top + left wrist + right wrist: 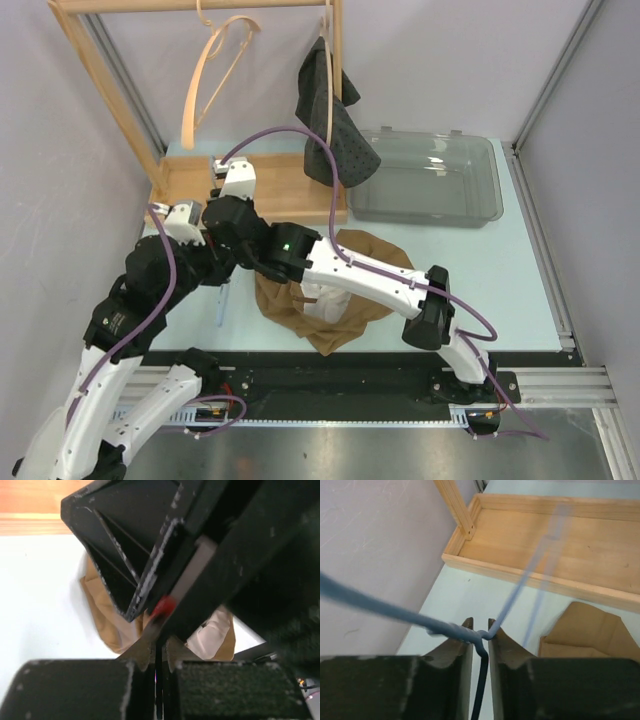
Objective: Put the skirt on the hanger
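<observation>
A brown skirt (340,290) lies crumpled on the table, its pale lining showing; it also shows in the left wrist view (107,615) and the right wrist view (582,630). A thin blue wire hanger (222,300) hangs between the two wrists left of the skirt. My right gripper (480,630) is closing on the hanger (395,612) at its twisted neck. My left gripper (159,652) is shut on a thin dark wire of the hanger (160,680), right under the right arm's black wrist. In the top view both grippers meet near the skirt's left edge.
A wooden rack (250,185) stands at the back left, with a pale wooden hanger (210,70) and a dark dotted garment (335,120) hung on it. A clear plastic bin (430,180) sits at the back right. The rack's base (545,540) lies just beyond the right gripper.
</observation>
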`<state>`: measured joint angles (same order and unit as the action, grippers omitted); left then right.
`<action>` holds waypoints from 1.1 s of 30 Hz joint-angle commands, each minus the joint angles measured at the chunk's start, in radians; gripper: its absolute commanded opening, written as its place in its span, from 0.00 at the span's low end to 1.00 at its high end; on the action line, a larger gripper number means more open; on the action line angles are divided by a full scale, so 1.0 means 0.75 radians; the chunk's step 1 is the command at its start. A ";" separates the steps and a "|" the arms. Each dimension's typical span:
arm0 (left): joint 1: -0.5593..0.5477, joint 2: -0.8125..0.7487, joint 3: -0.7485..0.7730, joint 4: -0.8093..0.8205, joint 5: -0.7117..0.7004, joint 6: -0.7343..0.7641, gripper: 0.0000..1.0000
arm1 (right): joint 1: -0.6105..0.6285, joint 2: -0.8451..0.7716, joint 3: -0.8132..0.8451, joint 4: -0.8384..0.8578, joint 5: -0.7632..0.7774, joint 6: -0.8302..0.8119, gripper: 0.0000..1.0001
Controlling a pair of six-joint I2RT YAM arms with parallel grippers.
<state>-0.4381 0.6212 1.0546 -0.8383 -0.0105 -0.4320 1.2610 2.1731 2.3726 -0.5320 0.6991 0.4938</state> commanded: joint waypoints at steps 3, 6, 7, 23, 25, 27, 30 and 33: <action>-0.003 -0.006 0.052 0.066 0.002 -0.005 0.13 | -0.037 -0.050 0.033 -0.058 0.093 0.049 0.00; -0.003 -0.008 0.052 0.064 0.002 -0.003 0.16 | -0.047 -0.054 0.044 -0.068 0.105 0.059 0.00; -0.003 -0.012 0.056 0.066 0.036 -0.001 0.20 | -0.051 -0.061 0.044 -0.074 0.111 0.059 0.00; -0.003 0.055 0.230 0.019 0.149 0.044 0.82 | -0.076 -0.642 -0.612 0.079 -0.093 -0.323 0.00; -0.003 0.076 0.222 0.042 0.247 0.052 0.81 | -0.068 -0.747 -0.723 0.059 -0.120 -0.392 0.00; -0.003 0.106 0.204 0.081 0.359 0.073 0.81 | -0.068 -0.911 -0.890 0.032 -0.157 -0.419 0.00; -0.003 0.163 0.195 0.107 0.472 0.124 0.79 | -0.080 -1.125 -1.066 -0.013 -0.265 -0.446 0.00; -0.003 0.204 0.167 0.164 0.619 0.151 0.76 | -0.076 -1.265 -1.138 -0.147 -0.332 -0.444 0.00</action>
<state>-0.4427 0.7414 1.1992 -0.7994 0.2752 -0.3725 1.2037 1.3521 1.5772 -0.5613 0.5472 0.2104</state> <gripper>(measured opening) 0.774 0.041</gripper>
